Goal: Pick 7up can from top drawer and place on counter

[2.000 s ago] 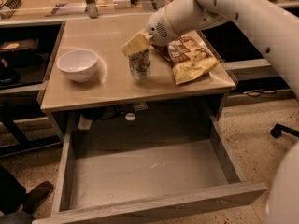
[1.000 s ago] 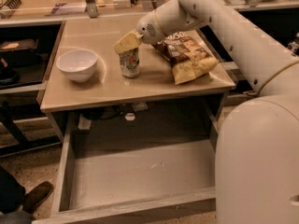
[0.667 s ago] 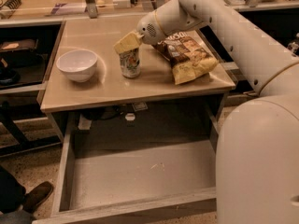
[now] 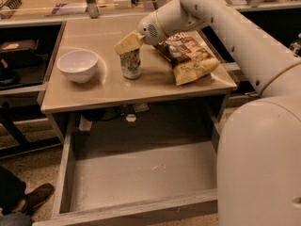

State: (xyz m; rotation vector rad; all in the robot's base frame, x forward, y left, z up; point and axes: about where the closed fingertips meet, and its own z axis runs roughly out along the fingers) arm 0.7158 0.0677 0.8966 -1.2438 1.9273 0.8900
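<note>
The 7up can [image 4: 131, 64] stands upright on the tabletop [image 4: 113, 91], near its middle, its base flat on the surface. The claw [image 4: 128, 44] sits right at the can's top, covering the rim; whether it pinches the can or is loose of it I cannot tell. A white bowl [image 4: 77, 65] stands to one side of the can and a chip bag [image 4: 190, 55] lies on the other, both apart from it. Below, the top drawer [image 4: 141, 173] is pulled out with nothing in it (so the lift-out looks done). By my reading only letting go and drawing clear remain.
</note>
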